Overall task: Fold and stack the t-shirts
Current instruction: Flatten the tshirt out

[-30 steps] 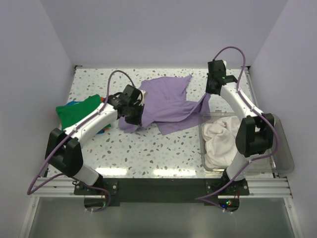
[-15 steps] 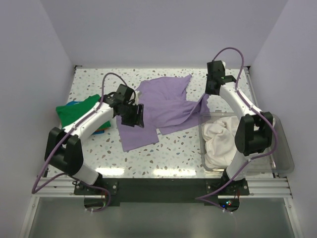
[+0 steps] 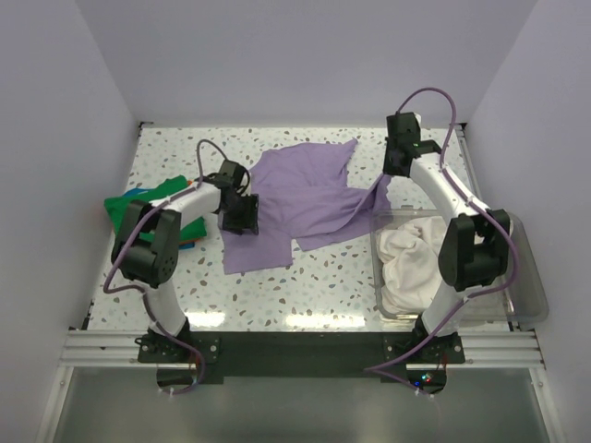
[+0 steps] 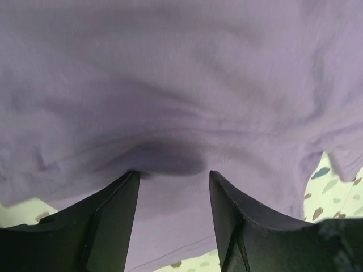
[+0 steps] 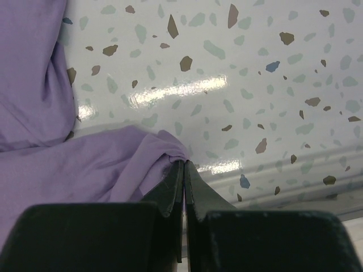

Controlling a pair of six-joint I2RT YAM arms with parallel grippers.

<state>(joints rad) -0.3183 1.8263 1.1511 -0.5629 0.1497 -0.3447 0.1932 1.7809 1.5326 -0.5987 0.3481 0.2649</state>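
Cloth edges set the limits. The lavender t-shirt (image 3: 309, 189) lies spread over the middle of the table (image 3: 323, 277). Its near flap ends in a straight hem just ahead of the left hand (image 3: 242, 214), and its far edge stops short of the back wall (image 3: 295, 65), with a strip of bare top between. Its right corner is lifted off the surface into a taut ridge that runs up to the right hand (image 3: 391, 173). The right wrist view shows that hand's jaws pressed together on a small fold of the lavender cloth, well above the tabletop. The left hand hangs low over the shirt's left part with its fingers (image 4: 113, 221) well parted. Lavender cloth fills the view beneath them, a dark shadow lies between the tips, and nothing is clamped.

The green t-shirt (image 3: 138, 205) sits bunched at the left edge, close to the left wall (image 3: 55, 138) and partly under the left forearm. The cream t-shirt (image 3: 411, 258) is heaped inside the clear bin (image 3: 534, 286) at the near right corner, beside the right arm's upright link.

Open room is a broad bare band along the near side, between the lavender hem and the arm bases, and the far left corner. The table is white and glossy, speckled with small coloured chips. The right wall (image 3: 545, 101), as plain and pale as the other two, closes the third side.
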